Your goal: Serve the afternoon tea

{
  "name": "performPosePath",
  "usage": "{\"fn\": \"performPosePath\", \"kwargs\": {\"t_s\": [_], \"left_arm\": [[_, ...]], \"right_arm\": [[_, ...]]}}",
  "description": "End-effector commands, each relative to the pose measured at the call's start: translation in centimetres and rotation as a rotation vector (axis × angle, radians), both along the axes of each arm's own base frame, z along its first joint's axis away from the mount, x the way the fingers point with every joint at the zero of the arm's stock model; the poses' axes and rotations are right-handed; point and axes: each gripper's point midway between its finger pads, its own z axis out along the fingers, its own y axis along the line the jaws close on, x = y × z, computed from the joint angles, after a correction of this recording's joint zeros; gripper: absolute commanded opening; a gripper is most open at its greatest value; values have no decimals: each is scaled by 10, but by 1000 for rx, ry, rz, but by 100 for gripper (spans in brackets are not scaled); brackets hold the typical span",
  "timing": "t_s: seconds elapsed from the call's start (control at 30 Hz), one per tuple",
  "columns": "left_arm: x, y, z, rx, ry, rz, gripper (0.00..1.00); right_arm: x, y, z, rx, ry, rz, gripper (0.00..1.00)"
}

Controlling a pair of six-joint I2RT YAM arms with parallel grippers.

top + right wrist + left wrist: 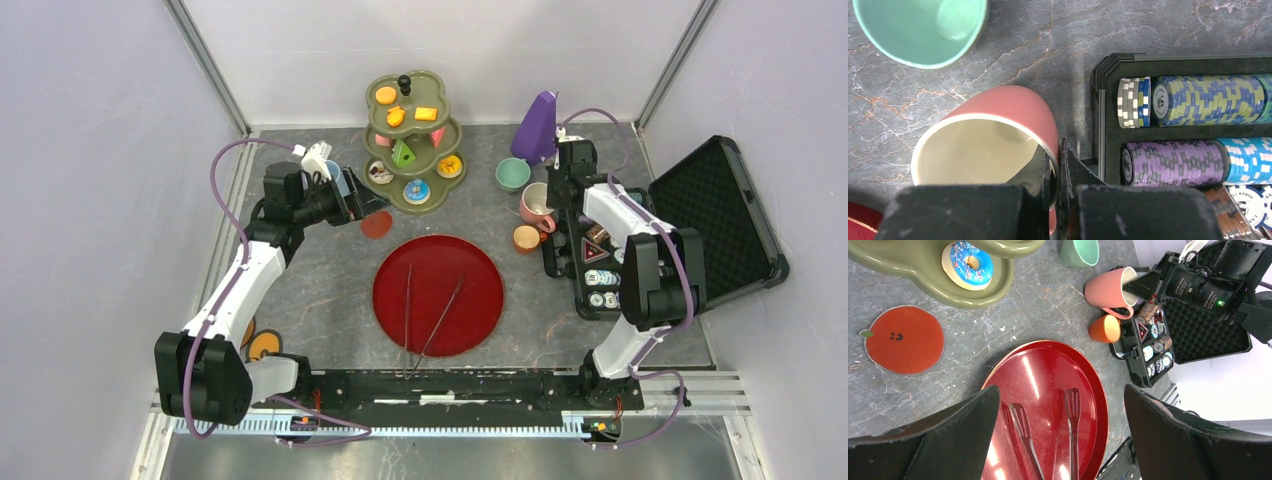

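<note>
My right gripper is shut on the rim of the pink mug, one finger inside and one outside. The mug stands beside the poker chip case. A green mug and a small orange cup stand close by. My left gripper is open and holds nothing, hovering left of the tiered green stand. The stand carries donuts, biscuits and cake pieces, among them a blue donut. The pink mug and orange cup also show in the left wrist view.
A red plate with metal tongs lies in the middle. The open black chip case is at the right, a purple metronome behind the mugs. An orange fruit-shaped coaster lies near the stand.
</note>
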Motion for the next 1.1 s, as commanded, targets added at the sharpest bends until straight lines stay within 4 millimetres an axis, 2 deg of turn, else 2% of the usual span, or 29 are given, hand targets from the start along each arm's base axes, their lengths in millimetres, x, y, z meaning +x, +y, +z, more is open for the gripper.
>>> {"fn": "performPosePath", "kwargs": {"t_s": [0.0,0.13,0.2,0.37,0.5,0.57,0.63,0.73,0.8,0.9,1.07], "left_arm": [[-2,-6,14,-1,-106,-65,100],[-4,-15,15,-38,-110,-99,100],[-6,-23,15,-49,-93,-109,100],[-12,-53,26,-38,-81,-108,99],[-22,-82,43,20,-178,-105,98],[-35,-103,48,83,-285,-132,98],[-44,-118,51,172,-384,-142,98],[-51,-133,48,330,-454,-125,99],[-51,-138,40,445,-465,-100,99],[-52,-148,24,575,-461,-85,99],[-59,-157,4,779,-536,-66,99]], "right_arm": [[6,-10,42,-13,-126,-60,0],[3,-8,87,23,-260,-61,0],[-2,3,112,85,-339,-27,0],[-20,58,154,398,-465,128,0],[-44,96,173,780,-516,102,0],[-57,115,173,974,-498,62,0],[-65,135,169,1073,-444,38,0],[-77,166,153,1124,-319,-3,0],[-84,179,142,1143,-279,-45,0],[-92,190,125,1196,-225,-120,0],[-95,199,117,1253,-183,-152,0]]}}
